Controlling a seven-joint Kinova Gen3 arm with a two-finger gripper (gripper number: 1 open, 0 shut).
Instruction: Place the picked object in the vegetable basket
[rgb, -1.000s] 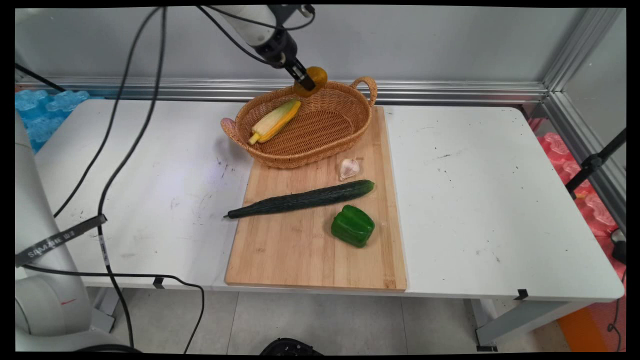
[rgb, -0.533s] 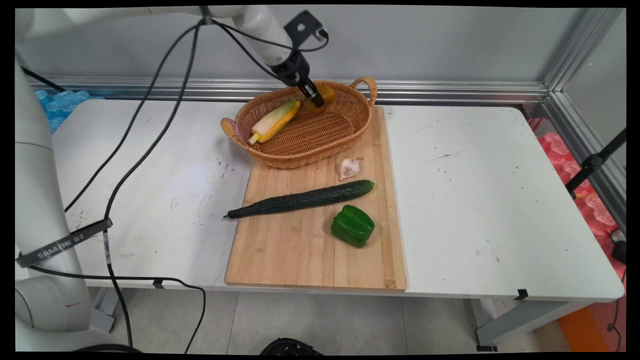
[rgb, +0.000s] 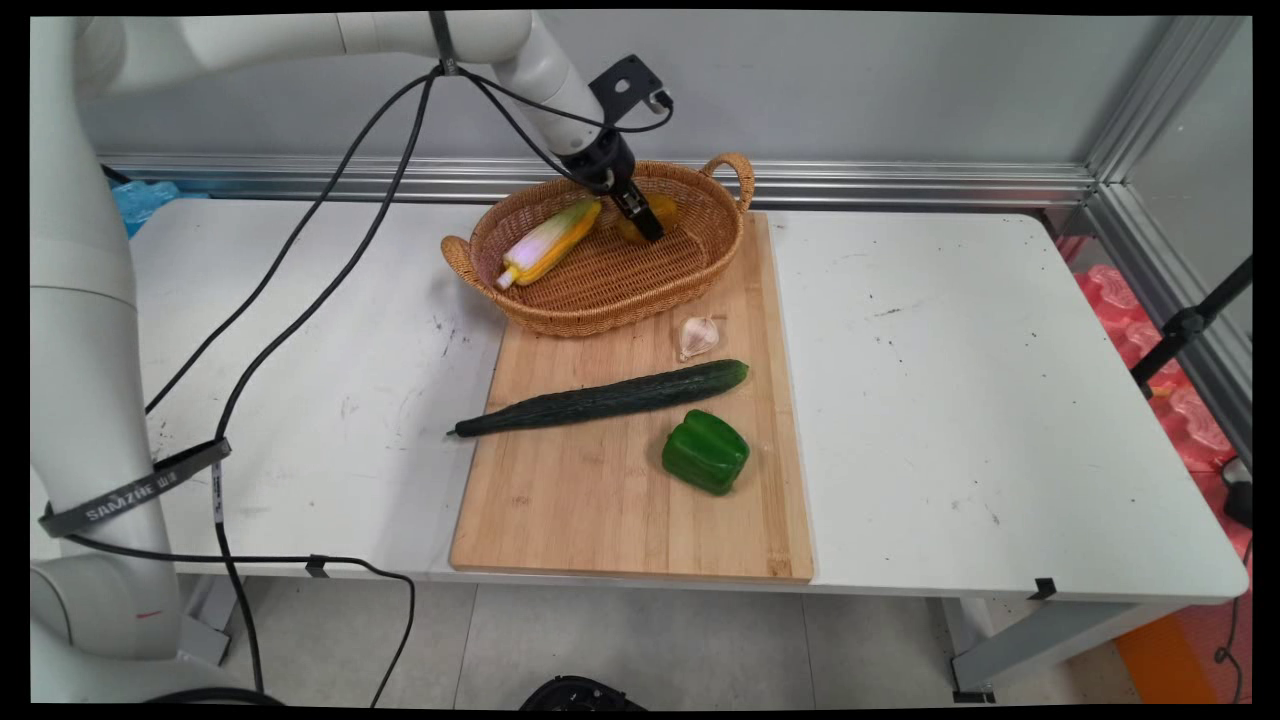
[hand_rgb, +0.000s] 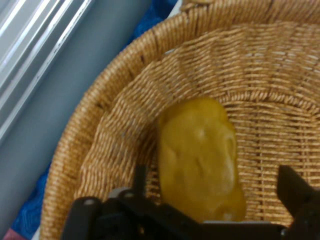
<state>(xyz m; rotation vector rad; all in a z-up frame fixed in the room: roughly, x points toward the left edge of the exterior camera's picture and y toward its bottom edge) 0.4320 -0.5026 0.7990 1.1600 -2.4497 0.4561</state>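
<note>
Gripper (hand_rgb: 215, 202) inside wicker basket (rgb: 560, 300), jaws spread wide of potato (hand_rgb: 200, 160). Potato between jaws, long axis along approach line. Corn cob (rgb: 550, 242) lying beside.

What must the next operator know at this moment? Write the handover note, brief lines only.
Claw: open, lowered inside the basket, its fingers on either side of a potato, with a gap showing at one finger.
In the basket: the potato at the far side and a corn cob at the left.
Basket: stands on the far end of the cutting board.
On the board outside the basket: garlic, cucumber with its stem end past the board's left edge, green pepper.
The board lies on the table.
</note>
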